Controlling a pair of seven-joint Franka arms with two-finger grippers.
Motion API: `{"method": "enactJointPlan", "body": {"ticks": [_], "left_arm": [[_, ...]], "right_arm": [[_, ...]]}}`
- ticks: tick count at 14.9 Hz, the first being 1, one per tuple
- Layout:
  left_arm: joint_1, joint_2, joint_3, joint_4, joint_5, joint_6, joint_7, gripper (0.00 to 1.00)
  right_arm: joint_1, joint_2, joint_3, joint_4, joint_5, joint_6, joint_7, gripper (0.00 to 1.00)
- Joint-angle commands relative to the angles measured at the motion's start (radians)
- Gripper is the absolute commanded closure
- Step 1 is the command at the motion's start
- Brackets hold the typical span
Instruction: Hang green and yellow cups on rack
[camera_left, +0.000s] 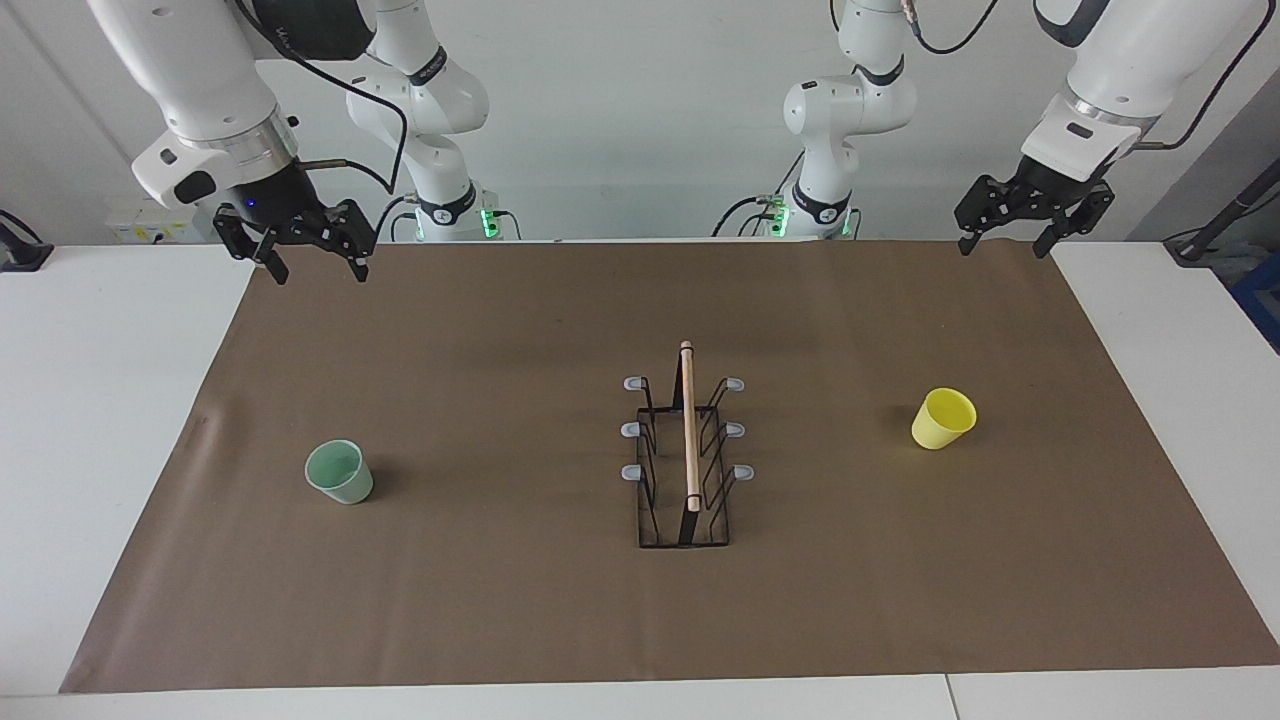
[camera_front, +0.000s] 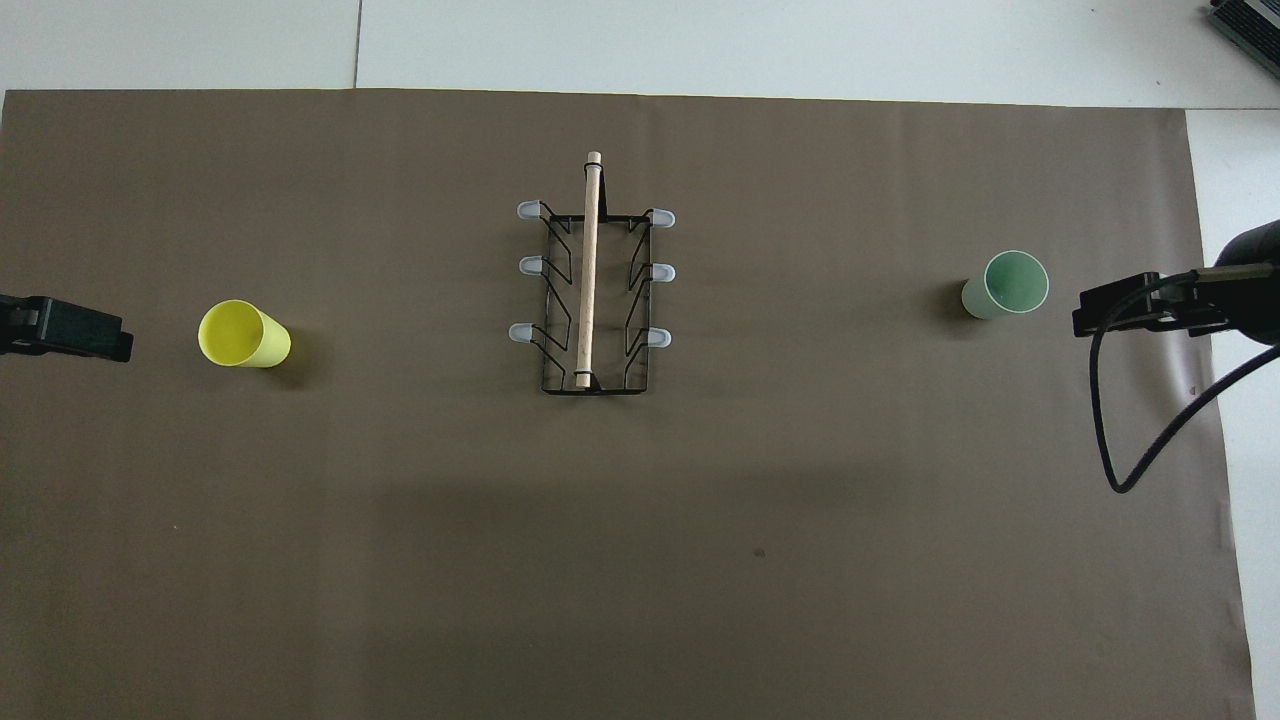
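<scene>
- facing view: i'm seeing only parts of both arms here. the left gripper (camera_left: 1007, 240) is hanging with fingers spread and holding nothing over the brown mat's (camera_left: 500, 330) edge by the robots, and the right gripper (camera_left: 315, 263) is doing likewise at its own corner.
- the rack (camera_left: 686, 460) is standing mid-mat, the yellow cup (camera_left: 942, 418) and green cup (camera_left: 340, 472) sitting well apart from it with open mat around each.
- overhead view: i'm getting only gripper tips at the side edges. the yellow cup (camera_front: 243, 334) is standing toward the left gripper (camera_front: 70, 330), the green cup (camera_front: 1006, 285) toward the right gripper (camera_front: 1140, 305), neither touched.
</scene>
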Motion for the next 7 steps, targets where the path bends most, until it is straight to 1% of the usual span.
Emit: {"method": "enactJointPlan", "body": {"ticks": [1,7], "left_arm": [[0.004,-0.02,0.001,-0.015,-0.009,-0.005,0.01,0.0],[0.004,-0.02,0.001,-0.015,-0.009,-0.005,0.01,0.0]], "right_arm": [[-0.005,0.0,0.007,0.006,0.001,0.002,0.012,0.0],[-0.005,0.0,0.007,0.006,0.001,-0.003,0.017,0.0]]}}
